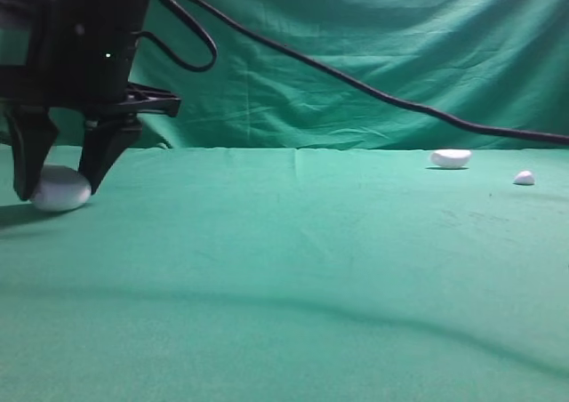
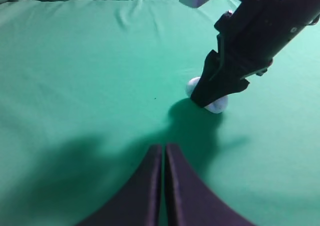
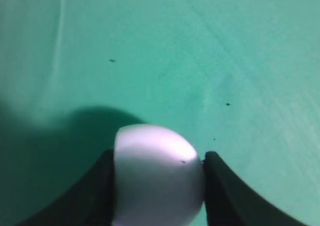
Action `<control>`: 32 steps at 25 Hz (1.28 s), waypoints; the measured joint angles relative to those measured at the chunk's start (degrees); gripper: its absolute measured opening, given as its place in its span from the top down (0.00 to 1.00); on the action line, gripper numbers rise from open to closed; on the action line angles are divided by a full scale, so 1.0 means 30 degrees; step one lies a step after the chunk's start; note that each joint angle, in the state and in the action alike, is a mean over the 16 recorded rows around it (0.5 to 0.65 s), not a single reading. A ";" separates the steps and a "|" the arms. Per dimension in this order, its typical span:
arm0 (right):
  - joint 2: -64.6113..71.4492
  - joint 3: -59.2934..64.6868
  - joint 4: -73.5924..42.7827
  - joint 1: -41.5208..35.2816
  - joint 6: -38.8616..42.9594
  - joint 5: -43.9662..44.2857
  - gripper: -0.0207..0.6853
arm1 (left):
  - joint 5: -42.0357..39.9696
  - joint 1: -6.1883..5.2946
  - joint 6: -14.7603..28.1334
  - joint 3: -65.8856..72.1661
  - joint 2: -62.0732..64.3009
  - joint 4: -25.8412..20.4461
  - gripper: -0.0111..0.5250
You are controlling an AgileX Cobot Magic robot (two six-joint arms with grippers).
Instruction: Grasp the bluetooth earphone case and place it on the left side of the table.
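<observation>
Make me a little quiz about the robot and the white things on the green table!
1. True or false: the bluetooth earphone case sits at the table's left side.
2. Which gripper has its fingers around the case? A. left gripper B. right gripper
3. How many smaller white things lie far right?

Key: 1 true. 2 B. 3 two: the half-moon piece and the tiny lump.

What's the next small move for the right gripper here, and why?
Probably open wider and lift straight up. The bluetooth earphone case already rests on the table at its far left, with the right gripper straddling it, fingers right against its sides. The left gripper sits shut and clear, so nothing else seems needed.
</observation>
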 joint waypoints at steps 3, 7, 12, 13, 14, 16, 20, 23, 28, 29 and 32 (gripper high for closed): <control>0.0217 -0.0123 -0.0168 0.0128 0.0052 -0.0080 0.40 | 0.0000 0.0000 0.0000 0.0000 0.0000 0.0000 0.98; 0.0079 -0.0587 -0.0337 0.0154 0.0458 0.0558 0.36 | 0.0000 0.0000 0.0000 0.0000 0.0000 0.0000 0.98; -0.0698 -0.1786 -0.0663 0.0154 0.1233 0.2478 0.46 | 0.0000 0.0000 0.0000 0.0000 0.0000 0.0000 0.98; -0.0920 -0.2065 -0.0760 0.0154 0.1415 0.2916 0.50 | 0.0000 0.0000 0.0000 0.0000 0.0000 0.0000 0.98; -0.1164 -0.2344 -0.0859 0.0154 0.1606 0.3357 0.54 | 0.0000 0.0000 0.0000 0.0000 0.0000 0.0000 0.98; -0.1731 -0.2903 -0.1059 0.0150 0.1998 0.4245 0.63 | 0.0000 0.0000 0.0000 0.0000 0.0000 0.0000 0.98; -0.3231 -0.3848 -0.1471 0.0142 0.2705 0.5825 0.83 | 0.0000 0.0000 0.0000 0.0000 0.0000 0.0000 0.98; -0.4680 -0.4010 -0.1736 0.0135 0.3009 0.6577 0.93 | 0.0000 0.0000 0.0000 0.0000 0.0000 0.0000 0.98; -0.7734 -0.2622 -0.1960 0.0125 0.3456 0.6962 0.97 | 0.0000 0.0000 0.0000 0.0000 0.0000 0.0000 0.98; -0.8455 -0.2095 -0.1968 0.0123 0.3534 0.6989 0.97 | 0.0000 0.0000 0.0000 0.0000 0.0000 0.0000 0.98; -1.0842 -0.0091 -0.2024 0.0121 0.3769 0.7041 0.97 | 0.0000 0.0000 0.0000 0.0000 0.0000 0.0000 0.98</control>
